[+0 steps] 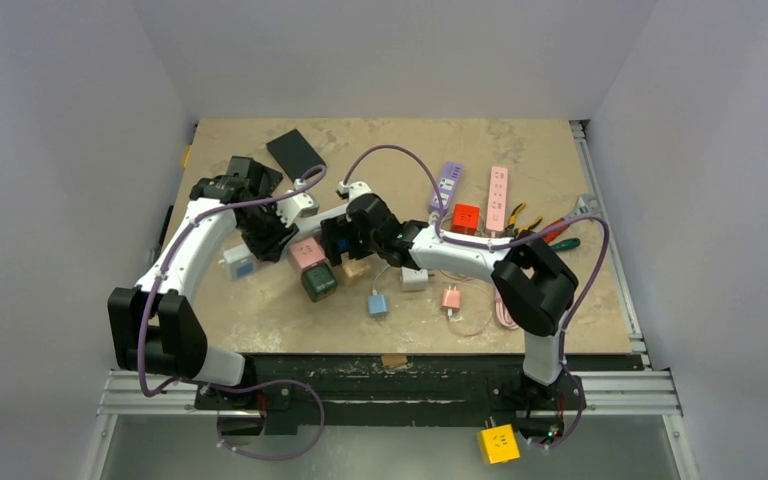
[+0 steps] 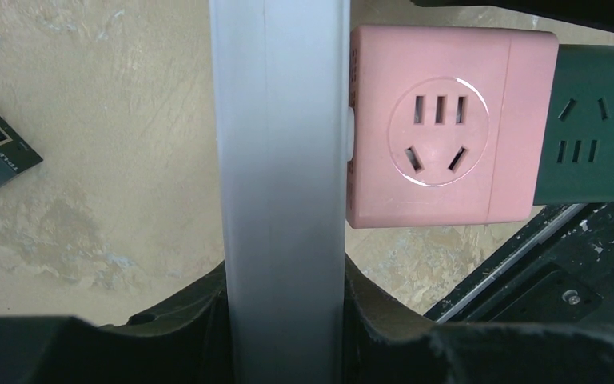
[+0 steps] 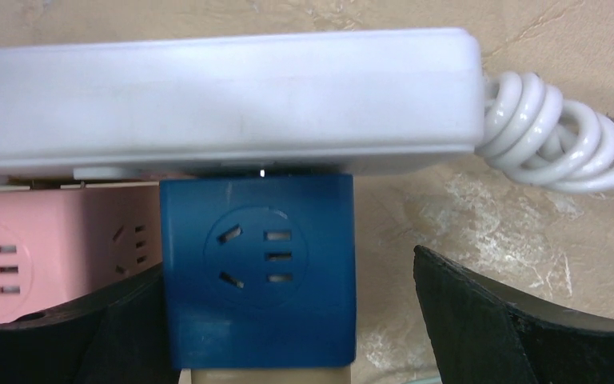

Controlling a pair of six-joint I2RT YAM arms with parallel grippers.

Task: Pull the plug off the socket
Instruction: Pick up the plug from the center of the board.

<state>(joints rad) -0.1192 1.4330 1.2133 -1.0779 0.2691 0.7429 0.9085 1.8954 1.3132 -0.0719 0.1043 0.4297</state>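
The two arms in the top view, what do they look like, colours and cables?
The left arm and right arm both have white curved links between bulky black joints, with purple cables looping loosely along them. The left tool and right tool are matte black.

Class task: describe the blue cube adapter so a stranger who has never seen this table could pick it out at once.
Find the long white power strip mid-table. Cube adapters sit against its long side. Take the dark blue cube between the open fingers of the right gripper, not the pink cube beside it.
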